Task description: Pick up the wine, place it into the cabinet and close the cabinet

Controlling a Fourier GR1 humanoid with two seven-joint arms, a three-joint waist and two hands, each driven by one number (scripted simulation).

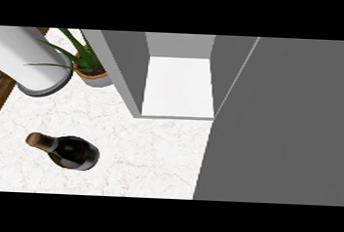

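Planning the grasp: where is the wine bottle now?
The wine bottle sits at the head view's lower left on the marble counter, nearer the robot than the potted plant and left of the open cabinet.

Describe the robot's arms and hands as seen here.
Neither hand nor forearm shows in the head view, so no colour, shape or marking can be given. Only the wine bottle, the open cabinet, a potted plant and a pale cylinder with a grey rim appear; whether that cylinder belongs to the robot cannot be told.

Potted plant [94, 77], white cylinder [24, 54], marble counter [152, 151]
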